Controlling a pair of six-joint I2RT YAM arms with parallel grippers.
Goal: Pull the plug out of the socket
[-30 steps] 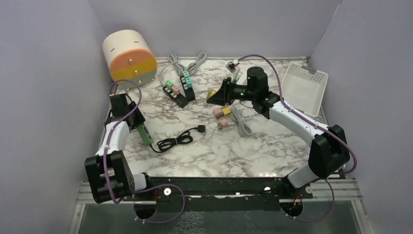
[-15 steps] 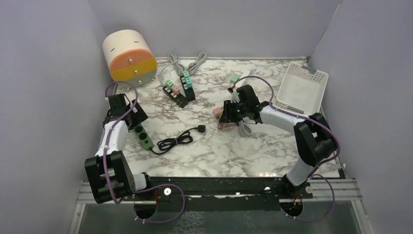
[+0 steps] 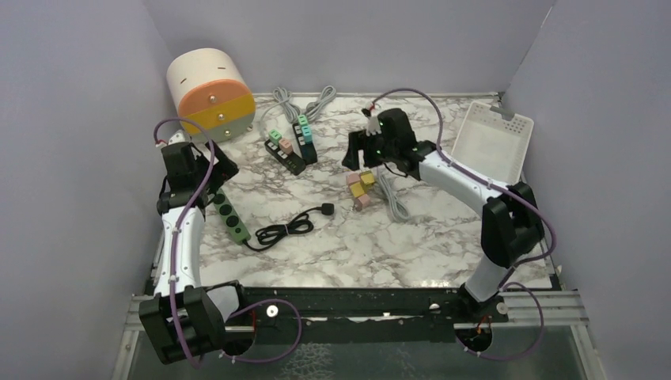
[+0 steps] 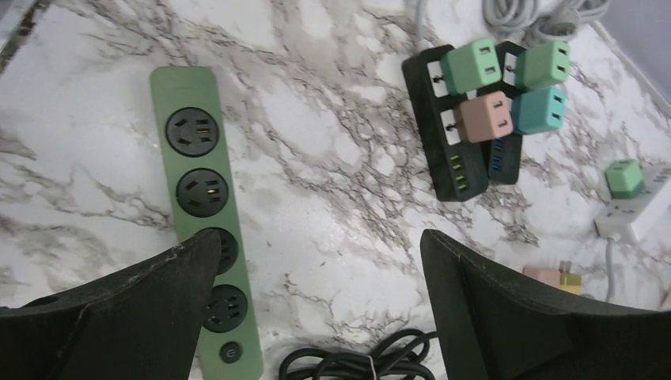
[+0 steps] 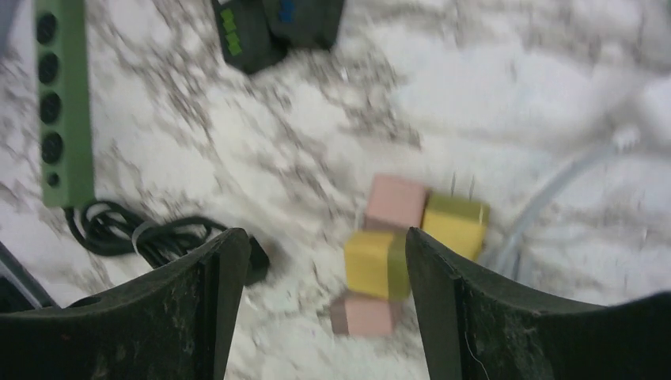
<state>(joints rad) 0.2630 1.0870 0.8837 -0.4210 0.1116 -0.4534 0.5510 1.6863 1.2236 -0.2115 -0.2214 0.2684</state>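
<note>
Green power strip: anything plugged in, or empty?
Empty. The green power strip shows four bare sockets in the left wrist view; no plug sits in any.

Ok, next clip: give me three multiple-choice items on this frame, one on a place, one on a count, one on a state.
1. Where does the green power strip lie?
A) on the left side of the table
B) inside the white tray
C) on top of the round drum

2. How many plugs sit in the black power strips?
A) one
B) four
C) seven

3. How is the left gripper?
A) open, holding nothing
B) shut on a plug
C) shut on a cable

Answers:
1 A: the top view shows it flat on the marble at the left.
2 B: two green, one pink and one teal show in the left wrist view.
3 A: its fingers stand wide apart with only table between them.
</note>
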